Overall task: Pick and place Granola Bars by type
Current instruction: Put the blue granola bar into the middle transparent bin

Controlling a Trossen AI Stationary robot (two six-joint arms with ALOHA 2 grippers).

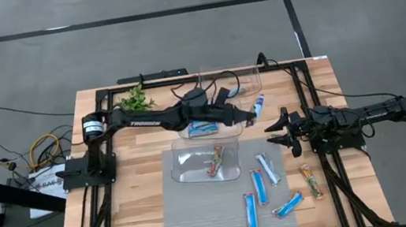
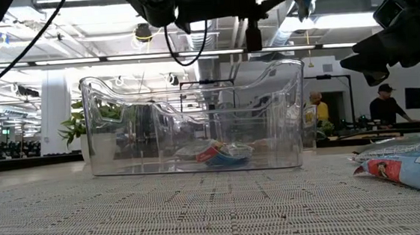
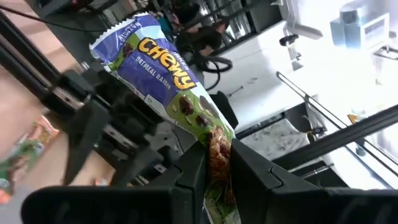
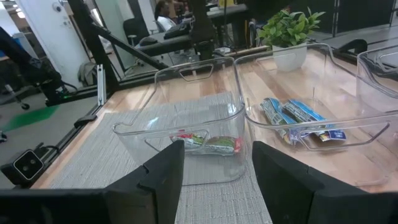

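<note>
My left gripper [image 1: 251, 111] reaches across the middle bin [image 1: 190, 135] and is shut on a blue "Chewy" granola bar [image 3: 168, 81], which also shows in the high view [image 1: 258, 105]. My right gripper [image 1: 275, 130] waits open above the table's right side, touching nothing. Several bars lie flat on the grey mat: blue ones [image 1: 259, 186] [image 1: 250, 210] [image 1: 288, 205] and a pale one [image 1: 268, 169]. An orange-brown one [image 1: 309, 180] lies on the bare wood right of the mat. Red multicolour bars [image 4: 205, 143] lie in the near clear bin [image 1: 184, 176]. Blue bars [image 4: 297, 118] lie in the middle bin. My left gripper pinches the blue bar between its two fingers [image 3: 193, 171] at one end of the wrapper [image 3: 214, 149]. The rest of the bar sticks out beyond the fingertips. The bar is lifted clear of the table, above the middle bin's right end.
A third clear bin [image 1: 250, 83] stands at the far side, with a small potted plant [image 1: 136, 100] to its left. The mat [image 1: 202, 217] has free room at its near left. Black frame rails [image 1: 332, 183] run along both table sides. People show far behind the table [image 2: 380, 104].
</note>
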